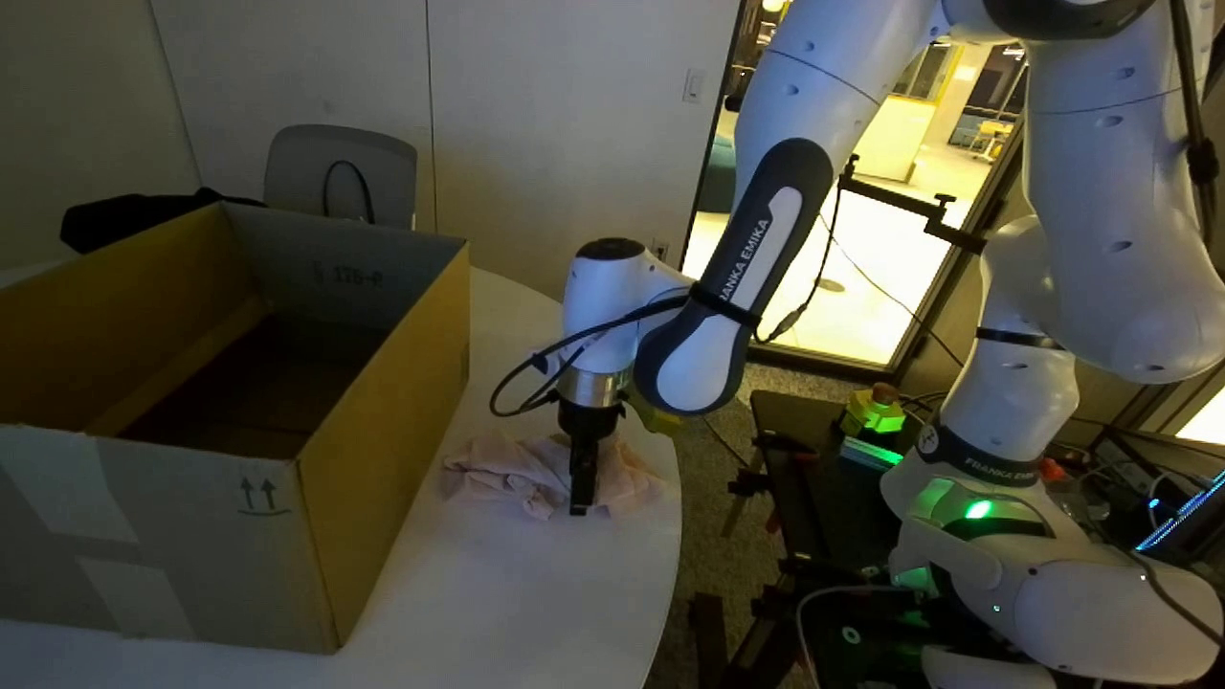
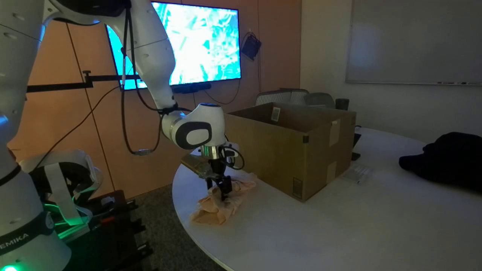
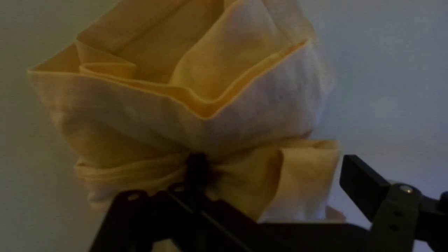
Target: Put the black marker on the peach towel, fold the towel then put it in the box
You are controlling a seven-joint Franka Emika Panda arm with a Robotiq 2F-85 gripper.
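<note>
The white worktop (image 1: pixel 517 593) spreads out below me, its curved edge plain in both exterior views. In an exterior view a lit screen (image 2: pixel 205 45) hangs beyond it. The brown cardboard box (image 2: pixel 263 150) stands upright on the worktop, open at the top, and in an exterior view I can look down to its shadowed floor (image 1: pixel 268 383). The peach towel (image 2: pixel 216 210) lies rumpled just outside the box; only the wrist view gives me its close detail, a folded rim dipping to a V with gathered pleats below. My claw (image 2: pixel 217 191) points down at the towel. In an exterior view its fingers (image 1: pixel 582 469) overlap into a single dark bar, but the wrist view shows them standing wide apart, with a flap of cloth between. One seems to press into the pleats, though that patch is too dark for me to be sure. Inside the box, in an exterior view, sits a pale label (image 2: pixel 275 114); on its end, in an exterior view, a pair of printed arrows (image 1: pixel 256 494).
</note>
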